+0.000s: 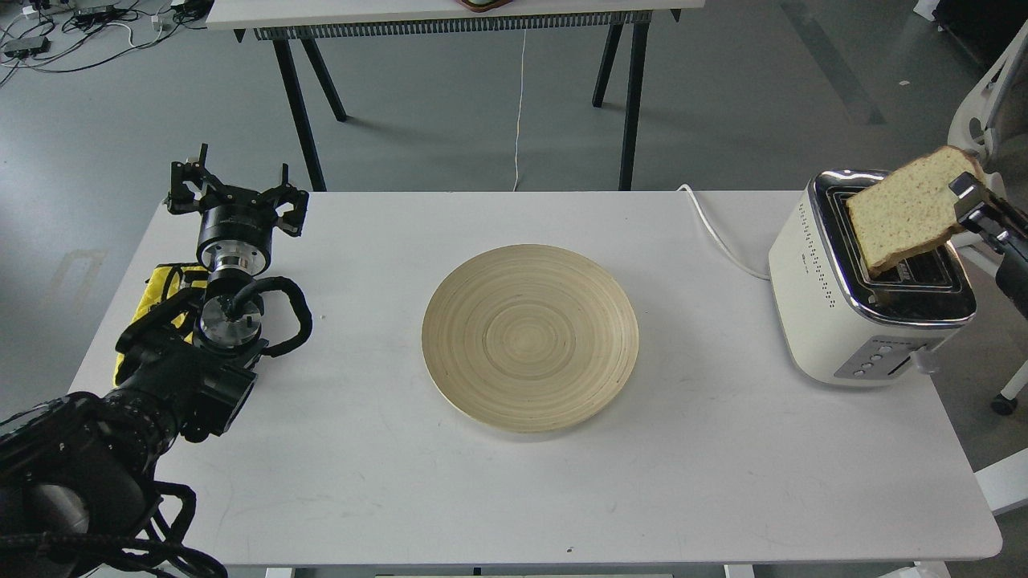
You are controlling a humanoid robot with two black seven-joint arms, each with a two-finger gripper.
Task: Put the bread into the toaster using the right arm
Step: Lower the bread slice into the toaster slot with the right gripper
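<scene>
Head view: long white table across the frame, grey floor beyond, legs of a second table at the far edge.

Left arm, black and cabled, in from the near left corner, reaching toward the far left of the table; left gripper at its far end, fingers spread wide with nothing between them, hovering at the far left table edge. Yellow cloth just beside the arm's wrist, partly hidden under it.

Round wooden plate at the table's centre, bare, well apart from both arms.

Cream-white toaster at the right end of the table, chrome top up, dotted vents facing left, buttons on the near face, white cord trailing left and away across the tabletop.

Bread tilted above the toaster, lower corner dipping into or just over the far slot; from this angle hard to say whether touching the chrome. Brown crust along the upper and lower edges.

Right arm barely in frame at the right edge; right gripper clamped on the slice's upper right edge, one finger visible over the crust.
</scene>
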